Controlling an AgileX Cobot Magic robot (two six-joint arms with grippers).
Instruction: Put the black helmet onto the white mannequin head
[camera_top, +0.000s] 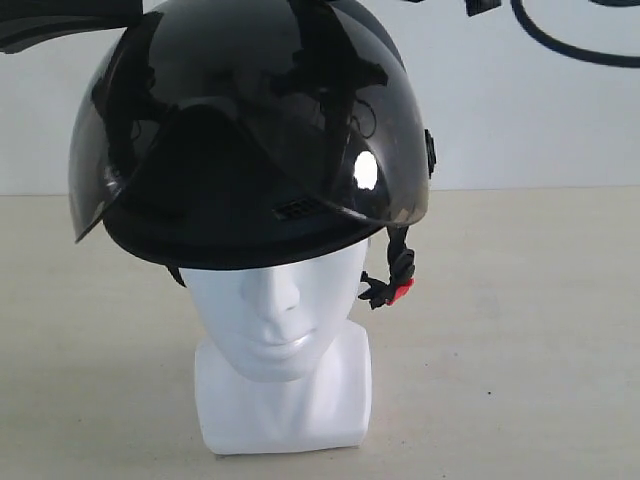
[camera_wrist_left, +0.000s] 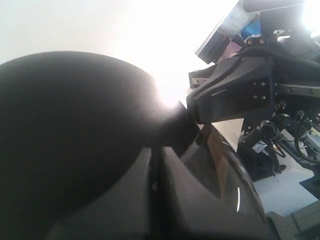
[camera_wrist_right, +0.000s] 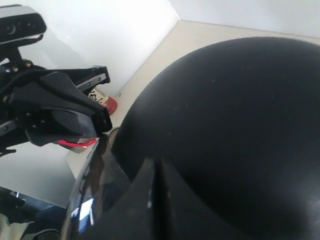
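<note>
The left tool (camera_wrist_left: 156, 155) and right tool (camera_wrist_right: 156, 167) each have their jaws together on the visor's edge, tips right at the crown of the black helmet (camera_top: 225, 205), which sits on the white mannequin head (camera_top: 272, 310) on the bench (camera_top: 520, 340), low over the eyes. A dragging pull-away could skew the shell or topple the head. Matte shell, smoky visor (camera_top: 300, 80) flipped up and askew, red-buckled strap (camera_top: 398, 285) dangling loose.

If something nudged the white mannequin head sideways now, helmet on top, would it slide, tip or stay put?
Probably top-heavy: the black helmet is wider than the white mannequin head and overhangs its narrow base, so tipping seems likelier than sliding. The chin strap hangs loose, so the helmet could shift.
</note>
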